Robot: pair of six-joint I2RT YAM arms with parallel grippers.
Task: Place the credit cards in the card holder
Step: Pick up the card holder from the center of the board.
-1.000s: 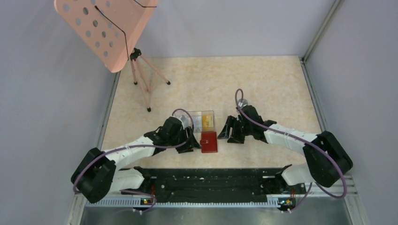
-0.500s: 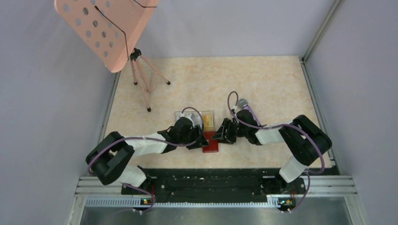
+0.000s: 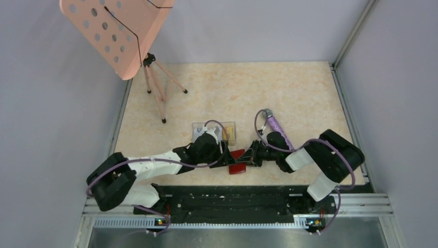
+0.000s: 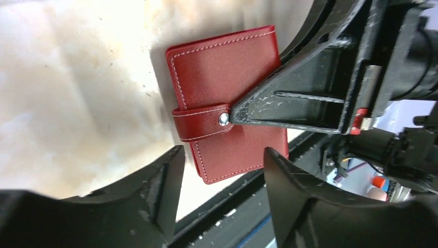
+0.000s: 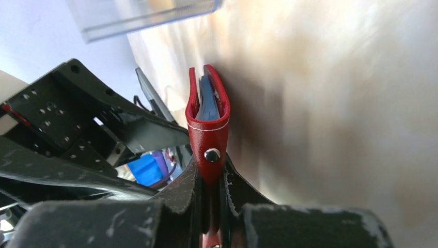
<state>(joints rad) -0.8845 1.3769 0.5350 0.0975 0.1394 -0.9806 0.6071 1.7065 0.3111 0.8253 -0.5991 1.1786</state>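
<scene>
Card holder [image 4: 227, 103]: red, strap snapped shut.
Right hand [image 5: 210, 174]: pinching the card holder's strap edge.
Left hand [image 4: 222, 168]: spread, just beside it.

Lettering, brands, numbers: none legible in any view.
Card holder [image 4: 222, 72]: nothing to read on cover or strap.
Credit cards [image 3: 231, 135]: too small from above to make out any print.
</scene>
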